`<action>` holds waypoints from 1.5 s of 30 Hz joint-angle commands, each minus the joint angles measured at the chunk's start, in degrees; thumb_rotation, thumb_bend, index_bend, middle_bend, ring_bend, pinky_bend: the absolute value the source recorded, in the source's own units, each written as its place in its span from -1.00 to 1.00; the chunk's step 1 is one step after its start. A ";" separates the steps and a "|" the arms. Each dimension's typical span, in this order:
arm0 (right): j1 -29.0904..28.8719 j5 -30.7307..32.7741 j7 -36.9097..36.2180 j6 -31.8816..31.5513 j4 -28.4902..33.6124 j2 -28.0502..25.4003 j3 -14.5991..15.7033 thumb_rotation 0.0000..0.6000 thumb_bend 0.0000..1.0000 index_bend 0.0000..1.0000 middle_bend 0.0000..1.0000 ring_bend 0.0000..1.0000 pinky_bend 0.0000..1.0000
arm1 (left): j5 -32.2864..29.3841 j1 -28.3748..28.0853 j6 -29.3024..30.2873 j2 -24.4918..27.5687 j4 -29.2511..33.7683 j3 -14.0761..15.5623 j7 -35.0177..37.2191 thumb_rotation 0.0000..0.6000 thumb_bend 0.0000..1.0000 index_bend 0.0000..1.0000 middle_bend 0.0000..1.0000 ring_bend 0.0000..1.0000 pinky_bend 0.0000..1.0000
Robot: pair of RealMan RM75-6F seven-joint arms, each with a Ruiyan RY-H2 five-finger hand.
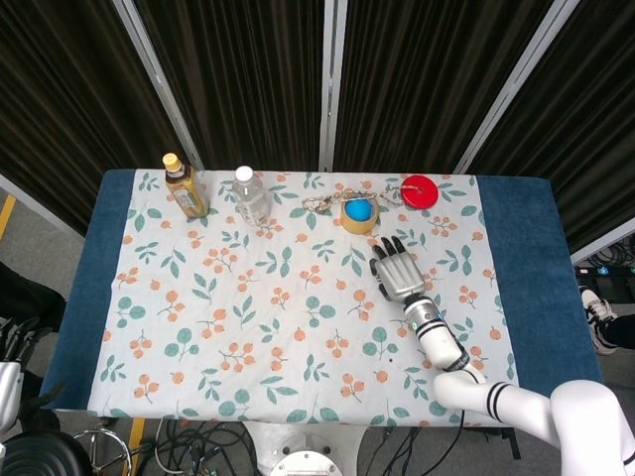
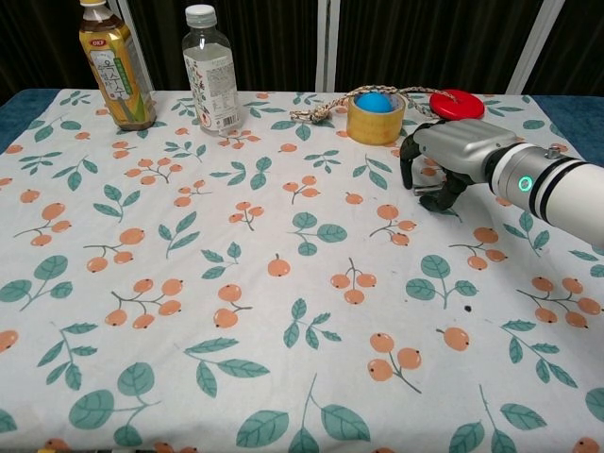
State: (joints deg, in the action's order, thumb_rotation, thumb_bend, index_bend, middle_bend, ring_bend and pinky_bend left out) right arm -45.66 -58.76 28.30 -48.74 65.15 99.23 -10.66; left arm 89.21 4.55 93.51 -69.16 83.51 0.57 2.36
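Our right hand (image 2: 436,162) hangs over the small silver metal bolt (image 2: 425,189) on the floral tablecloth (image 2: 283,302), fingers curled downward around it; we cannot tell whether they touch or pinch it. The bolt lies near the yellow tape roll (image 2: 376,118) holding a blue ball (image 2: 374,101), beside a red round lid (image 2: 457,103). Our left hand (image 1: 8,382) shows only at the head view's lower left edge, its fingers' state unclear.
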 commanded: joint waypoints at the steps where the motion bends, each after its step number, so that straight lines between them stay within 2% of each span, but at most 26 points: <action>1: -0.05 -0.11 -0.46 -0.02 -0.30 0.20 -0.05 1.00 -0.40 -0.01 -0.66 -1.00 -1.00 | -0.07 0.02 -0.05 -0.05 -0.09 0.00 0.05 1.00 -0.76 -0.59 -0.78 -1.00 -1.00; 12: 0.06 0.48 -0.71 -0.27 -1.25 0.44 -0.21 1.00 -0.34 0.06 -0.63 -1.00 -1.00 | -0.47 0.27 -0.09 -0.31 -0.68 -0.05 0.57 1.00 -0.76 -0.59 -0.78 -1.00 -1.00; 17: 1.53 -1.16 -4.59 -1.68 2.26 -1.89 -0.47 1.00 -0.30 0.10 -0.61 -1.00 -1.00 | -0.61 0.32 -0.06 -0.40 -0.88 -0.16 0.70 1.00 -0.76 -0.59 -0.78 -1.00 -1.00; 24: 4.97 -2.51 -13.80 -2.61 8.29 -7.14 -1.21 1.00 -0.30 0.12 -0.60 -1.00 -1.00 | -0.54 0.29 -0.10 -0.50 -1.04 -0.18 0.67 1.00 -0.76 -0.59 -0.78 -1.00 -1.00; 31: 6.46 -2.58 -21.30 -1.03 6.31 -8.12 -1.80 1.00 -0.30 0.12 -0.59 -1.00 -1.00 | -0.49 0.23 -0.23 -0.54 -0.91 -0.17 0.33 1.00 -0.76 -0.59 -0.78 -1.00 -1.00; 41: 7.84 -5.08 -26.33 -1.86 4.48 -8.39 -1.55 1.00 -0.30 0.14 -0.59 -1.00 -1.00 | -0.51 0.10 -0.33 -0.34 -0.55 -0.31 -0.16 1.00 -0.76 -0.59 -0.78 -1.00 -1.00; 45: 7.92 -6.03 -27.49 -2.18 4.37 -8.53 -1.68 1.00 -0.30 0.08 -0.59 -1.00 -1.00 | -0.49 0.07 -0.33 -0.22 -0.32 -0.33 -0.41 1.00 -0.76 -0.59 -0.78 -1.00 -1.00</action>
State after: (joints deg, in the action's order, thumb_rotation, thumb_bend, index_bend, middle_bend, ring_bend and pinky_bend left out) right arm -37.77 -64.68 0.90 -50.84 69.56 90.73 -12.31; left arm 88.73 4.62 93.19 -69.39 83.19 0.25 1.96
